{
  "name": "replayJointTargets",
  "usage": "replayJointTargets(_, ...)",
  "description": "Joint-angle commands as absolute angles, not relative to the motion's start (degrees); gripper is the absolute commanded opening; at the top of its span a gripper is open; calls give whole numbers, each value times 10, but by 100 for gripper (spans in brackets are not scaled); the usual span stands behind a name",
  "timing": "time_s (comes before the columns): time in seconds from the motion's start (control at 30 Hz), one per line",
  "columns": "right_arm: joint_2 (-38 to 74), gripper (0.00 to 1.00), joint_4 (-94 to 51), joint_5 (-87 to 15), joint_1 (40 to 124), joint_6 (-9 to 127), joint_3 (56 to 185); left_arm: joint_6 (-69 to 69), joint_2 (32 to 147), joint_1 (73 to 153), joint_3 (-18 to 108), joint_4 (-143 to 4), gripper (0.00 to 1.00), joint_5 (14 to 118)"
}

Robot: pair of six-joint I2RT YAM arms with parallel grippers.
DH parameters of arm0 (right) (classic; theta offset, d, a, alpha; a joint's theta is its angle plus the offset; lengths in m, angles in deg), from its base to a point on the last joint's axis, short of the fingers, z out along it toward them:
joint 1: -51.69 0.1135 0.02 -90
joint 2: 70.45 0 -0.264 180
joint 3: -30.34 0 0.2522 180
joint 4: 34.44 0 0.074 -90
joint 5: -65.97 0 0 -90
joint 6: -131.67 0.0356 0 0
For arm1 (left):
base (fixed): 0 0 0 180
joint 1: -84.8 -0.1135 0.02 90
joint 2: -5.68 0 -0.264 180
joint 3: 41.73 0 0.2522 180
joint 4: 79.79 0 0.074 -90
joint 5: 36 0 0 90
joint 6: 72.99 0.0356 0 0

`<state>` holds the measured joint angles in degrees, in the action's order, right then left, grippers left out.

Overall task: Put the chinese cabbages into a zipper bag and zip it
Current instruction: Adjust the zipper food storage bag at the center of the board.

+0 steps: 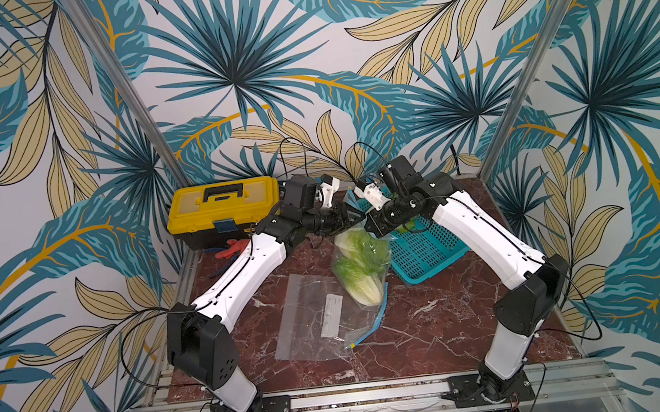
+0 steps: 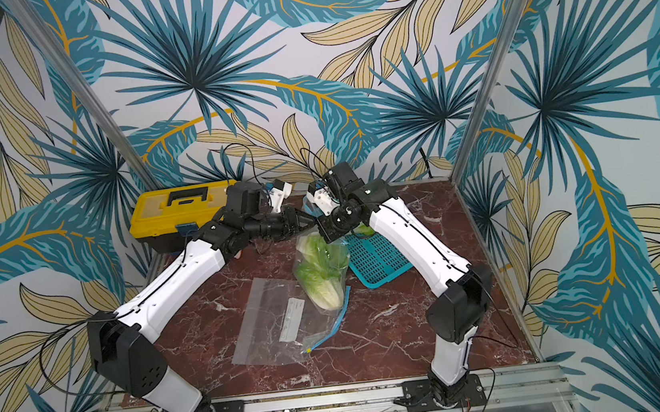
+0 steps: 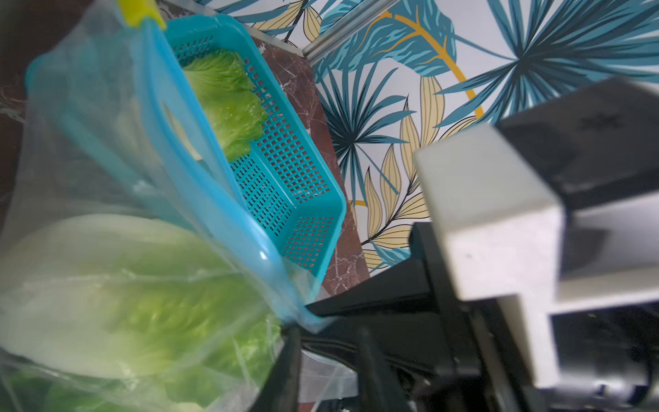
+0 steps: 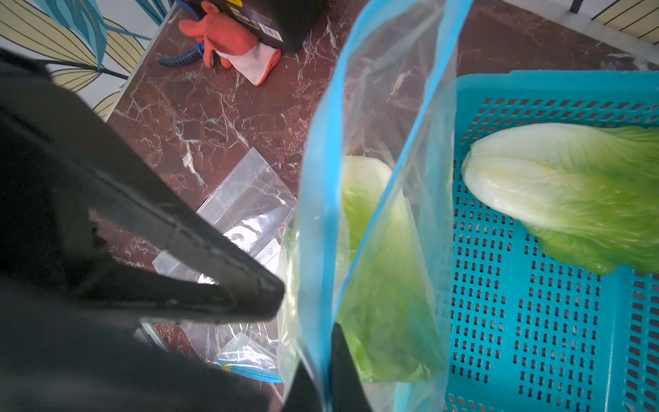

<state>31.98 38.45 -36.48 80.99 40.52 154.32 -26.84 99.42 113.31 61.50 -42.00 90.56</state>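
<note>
I'm seeing the right gripper (image 4: pixel 321 360) pinching the blue rim of the clear zipper bag (image 4: pixel 378 107); the left gripper (image 3: pixel 328 360) seems parted. Two frilly chinese cabbages (image 1: pixel 364 287) are hanging inside, and a third cabbage (image 4: pixel 570 192) is lying in the perforated teal basket (image 4: pixel 535 321).

- The chinese cabbages (image 1: pixel 361 262) are shading from creamy white bases into light green leaves.
- The zipper bag (image 4: pixel 385 107) is showing clear, with a blue strip edging its mouth.
- A second bag (image 1: pixel 311 317) is showing clear too, with a white label.
- The basket (image 1: pixel 425 251) is showing turquoise, patterned with rows of small slots.
- The tabletop (image 1: pixel 437 329) is wearing dark red marble with white veins.
- The toolbox (image 1: pixel 224 207) is showing a yellow lid and a black handle.
- The glove (image 4: pixel 228 35) is showing orange-red with a white cuff.
- The walls (image 1: pixel 303 51) are carrying teal and beige leaves with mustard stems on pale grey.
- The arms (image 1: pixel 243 270) are showing white shells and black joints.
</note>
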Motion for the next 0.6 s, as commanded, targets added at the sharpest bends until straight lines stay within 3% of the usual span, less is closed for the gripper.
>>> replayJointTargets(0.0, 293, 0, 349, -352, 811, 377, 1523, -221, 951, 1114, 649, -363, 48, 913)
replayJointTargets(0.13, 271, 0, 333, -345, 817, 327, 1510, -138, 871, 1102, 646, -323, 75, 826)
replayJointTargets(0.27, 262, 0, 340, -348, 838, 240, 1529, -22, 809, 1088, 645, -286, 82, 734)
replayJointTargets(0.33, 258, 0, 344, -342, 849, 206, 1551, 33, 771, 1081, 623, -286, 93, 641)
replayJointTargets(0.47, 253, 0, 352, -367, 852, 165, 1569, 62, 750, 1016, 616, -286, 96, 627)
replayJointTargets(0.57, 241, 0, 357, -385, 852, 102, 1545, 57, 752, 957, 613, -292, 96, 701)
